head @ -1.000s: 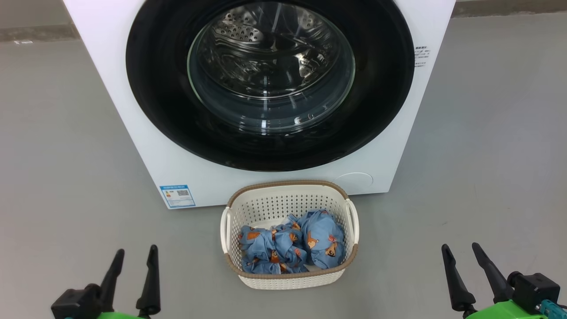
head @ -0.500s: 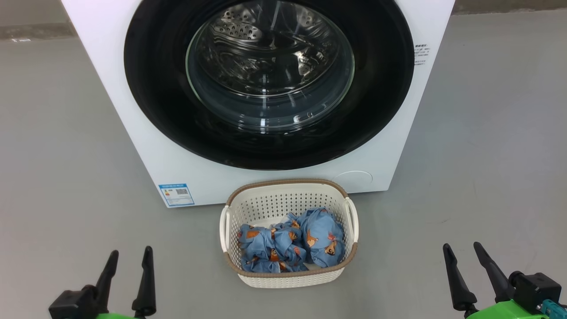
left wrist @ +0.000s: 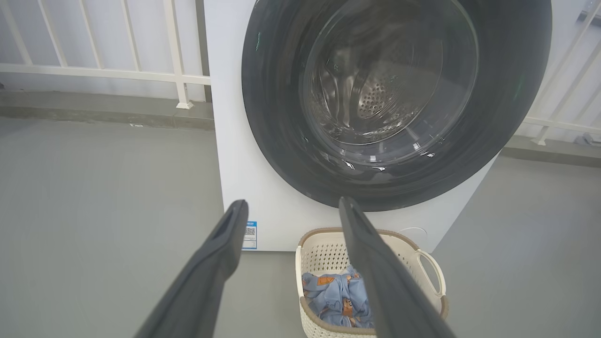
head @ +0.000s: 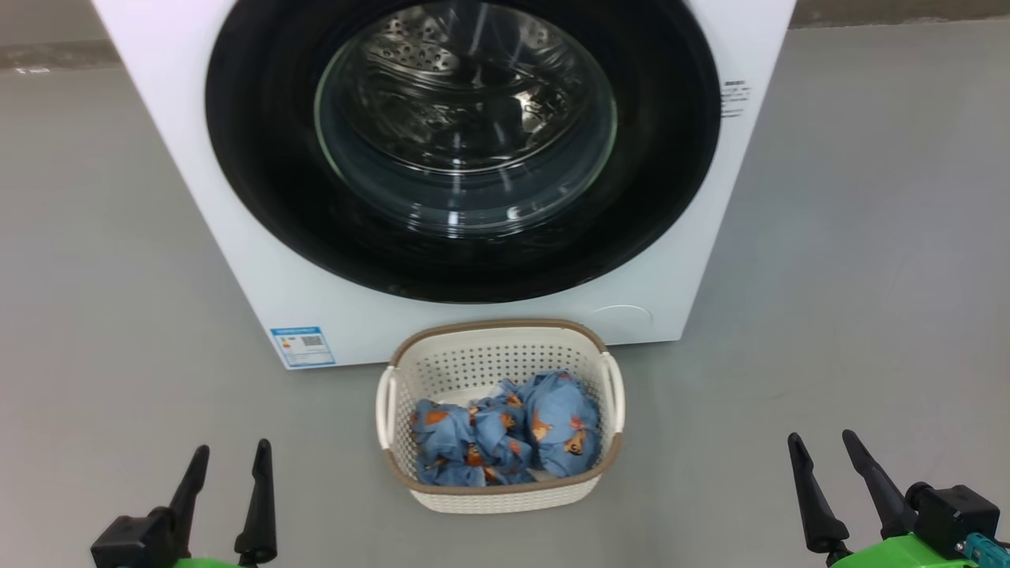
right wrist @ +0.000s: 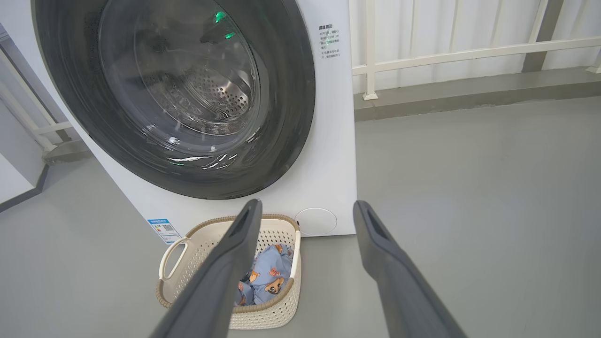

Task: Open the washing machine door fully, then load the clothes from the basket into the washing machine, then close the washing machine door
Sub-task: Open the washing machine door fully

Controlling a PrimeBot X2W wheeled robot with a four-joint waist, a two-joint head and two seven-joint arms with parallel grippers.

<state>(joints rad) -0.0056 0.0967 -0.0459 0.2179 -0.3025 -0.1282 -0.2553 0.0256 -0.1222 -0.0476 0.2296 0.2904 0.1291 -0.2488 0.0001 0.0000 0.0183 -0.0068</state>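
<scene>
1. While the door (head: 260,197) sits shut against the washer (head: 237,268), its black rim frames a clear window, and the steel drum (head: 426,55) shows through the glass.
2. Washer: stands on the grey floor (head: 828,276) with its front facing the robot. A blue label (head: 302,345) sits low on that front toward the robot's left, and a round cap (head: 622,315) sits low toward the right.
3. Basket (head: 497,325): stands on the floor just in front of the washer, below the lowest part of the door. Contact between its far rim and the washer front cannot be determined.
4. Clothes (head: 505,434): bunched inside the basket, mostly in the half farther from the washer. Blue fabric with orange-brown figures.
5. Left hand (head: 233,446): fingers spread wide, nothing held. It is well in front of the washer, off its left side.
6. Right hand (head: 821,436): fingers spread wide, nothing held. It is well in front of the washer, off its right side.
7. Both hands are apart from the basket, clothes and door.
8. Railing (left wrist: 94,72): white bars run behind the washer.
</scene>
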